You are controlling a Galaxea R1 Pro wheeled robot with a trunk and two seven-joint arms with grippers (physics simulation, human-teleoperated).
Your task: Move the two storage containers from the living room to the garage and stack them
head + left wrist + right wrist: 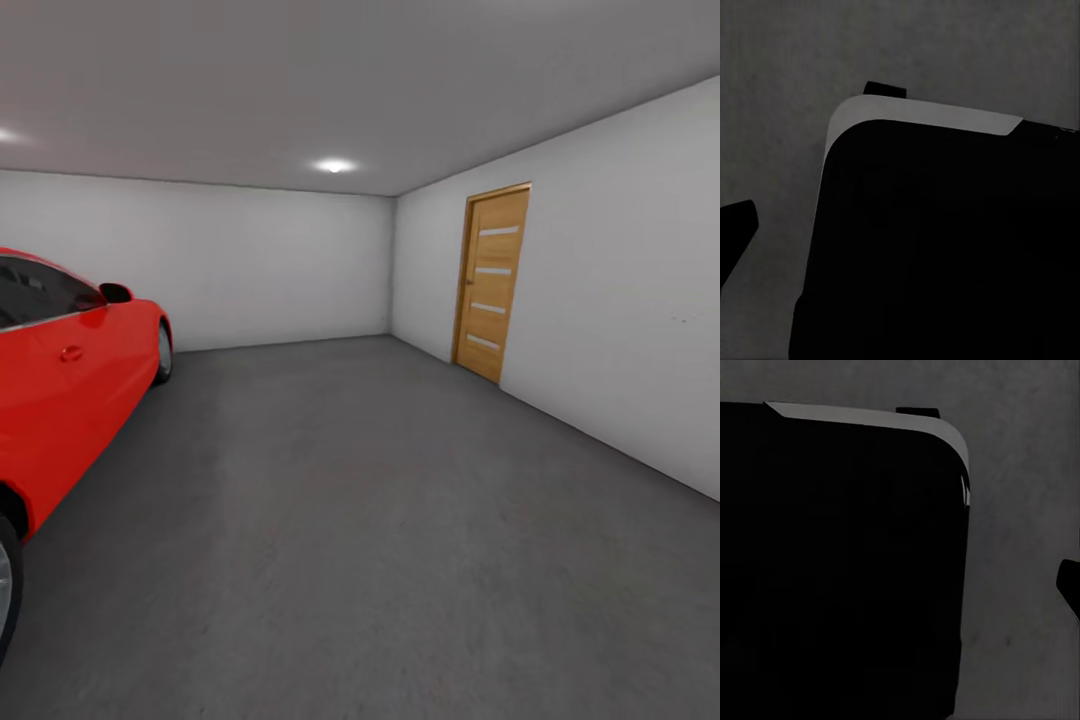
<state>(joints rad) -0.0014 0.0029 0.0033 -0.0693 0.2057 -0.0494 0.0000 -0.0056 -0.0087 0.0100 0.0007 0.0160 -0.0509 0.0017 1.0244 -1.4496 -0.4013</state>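
I am in the garage, with plain white walls and a dark grey floor (380, 520) spreading ahead. The two storage containers are out of view, and so is the living room. In the left wrist view one dark fingertip (736, 229) juts in at the frame edge over the grey floor (780, 90). In the right wrist view another dark fingertip (1069, 583) shows the same way. Nothing is seen between the fingers, and their spread cannot be judged.
A red car (60, 390) stands along the left side. A wooden door (492, 283) is shut in the right wall. A large black rounded body with a pale rim (922, 112), (870, 414) lies below both wrist cameras.
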